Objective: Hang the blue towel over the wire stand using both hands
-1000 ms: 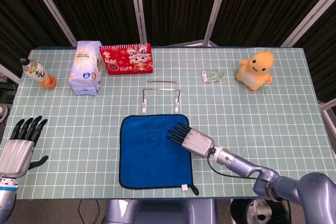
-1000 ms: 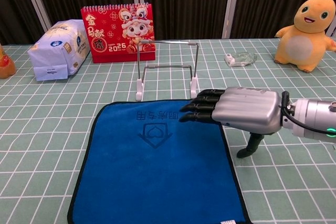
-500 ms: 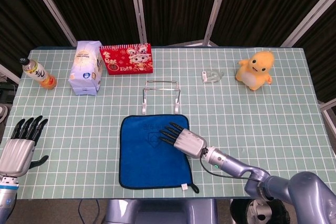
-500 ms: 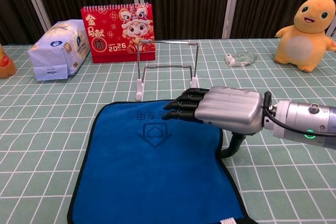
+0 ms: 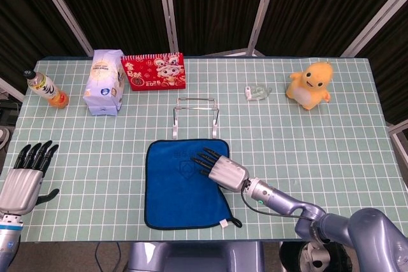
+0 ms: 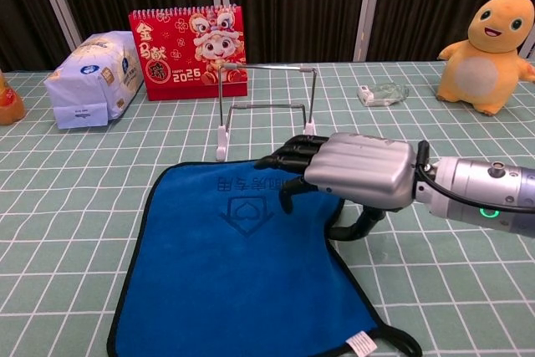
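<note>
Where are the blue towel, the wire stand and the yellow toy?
blue towel [image 5: 178, 189], head view, bare middle of the cloth.
wire stand [image 6: 266, 66], chest view, top bar.
yellow toy [image 5: 308, 85], head view, its body.

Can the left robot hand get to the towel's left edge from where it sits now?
Probably yes: the left robot hand hangs open over the table's left side, and only bare table lies between it and the blue towel.

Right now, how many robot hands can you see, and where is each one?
2. The right hand is over the blue towel, fingers on its right side near the wire stand. The left hand hovers over the table's near-left corner, holding nothing.
</note>
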`<state>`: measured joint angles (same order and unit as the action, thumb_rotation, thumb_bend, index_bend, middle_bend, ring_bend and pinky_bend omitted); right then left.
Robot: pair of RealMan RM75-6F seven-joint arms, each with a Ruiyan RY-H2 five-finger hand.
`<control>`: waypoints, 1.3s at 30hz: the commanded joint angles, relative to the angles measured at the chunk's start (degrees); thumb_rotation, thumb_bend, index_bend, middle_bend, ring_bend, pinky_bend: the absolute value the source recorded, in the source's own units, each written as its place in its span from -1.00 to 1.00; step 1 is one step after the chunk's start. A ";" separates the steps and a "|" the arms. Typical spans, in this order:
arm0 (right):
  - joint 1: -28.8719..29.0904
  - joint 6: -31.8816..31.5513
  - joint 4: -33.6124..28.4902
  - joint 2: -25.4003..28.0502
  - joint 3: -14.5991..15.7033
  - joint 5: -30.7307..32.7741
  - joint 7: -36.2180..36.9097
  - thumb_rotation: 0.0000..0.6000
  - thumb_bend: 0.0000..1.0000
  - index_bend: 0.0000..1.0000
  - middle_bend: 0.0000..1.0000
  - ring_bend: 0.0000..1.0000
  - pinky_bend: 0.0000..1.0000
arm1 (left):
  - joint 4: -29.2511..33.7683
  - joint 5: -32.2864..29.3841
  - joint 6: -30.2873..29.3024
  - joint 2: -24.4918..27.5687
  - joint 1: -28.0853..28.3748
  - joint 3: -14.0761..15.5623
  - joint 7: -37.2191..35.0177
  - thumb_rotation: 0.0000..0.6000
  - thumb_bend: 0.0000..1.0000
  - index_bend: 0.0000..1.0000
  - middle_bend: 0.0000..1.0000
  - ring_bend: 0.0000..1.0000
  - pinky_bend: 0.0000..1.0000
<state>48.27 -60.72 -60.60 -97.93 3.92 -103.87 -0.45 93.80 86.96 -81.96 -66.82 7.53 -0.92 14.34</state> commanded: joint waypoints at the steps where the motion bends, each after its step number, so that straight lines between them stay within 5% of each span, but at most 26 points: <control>1: -0.08 -0.44 -0.03 -0.02 0.28 -0.09 0.76 1.00 -0.02 0.04 -1.00 -1.00 -1.00 | -0.02 -0.02 0.07 -0.04 0.04 0.03 0.08 1.00 -1.00 -1.00 -1.00 -1.00 -1.00; 6: -0.39 -1.50 0.23 -0.50 0.63 -0.04 3.29 1.00 0.17 0.27 -0.96 -1.00 -1.00 | -0.16 -0.21 0.31 -0.17 0.16 0.02 0.28 1.00 -1.00 -1.00 -1.00 -1.00 -1.00; 19: -0.34 -2.50 1.51 -1.05 0.97 -0.21 5.00 1.00 0.16 0.29 -0.96 -1.00 -1.00 | -2.95 2.15 4.16 -1.35 4.51 -1.12 0.20 1.00 -1.00 -1.00 -1.00 -1.00 -1.00; 23: -0.14 -2.55 1.15 -0.91 0.64 0.09 4.97 1.00 0.17 0.29 -0.96 -1.00 -1.00 | -7.21 6.53 9.51 -3.15 10.11 -1.13 -1.60 1.00 -0.96 -0.78 -1.00 -1.00 -1.00; 28: 0.04 -2.25 0.36 -0.56 0.15 0.78 4.83 1.00 0.17 0.29 -0.96 -1.00 -1.00 | -15.40 12.35 13.72 -7.31 16.44 -0.17 -7.57 1.00 -0.67 -0.40 -1.00 -1.00 -1.00; 39: 0.38 -1.22 -0.70 0.50 -0.33 1.82 4.02 1.00 0.18 0.29 -0.95 -1.00 -1.00 | -28.95 19.06 15.63 -16.43 24.24 2.46 -14.85 1.00 -0.54 -0.17 -1.00 -1.00 -1.00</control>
<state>48.64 -61.96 -61.29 -97.44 3.60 -102.07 3.56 65.89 105.11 -67.22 -82.09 30.53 0.78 0.75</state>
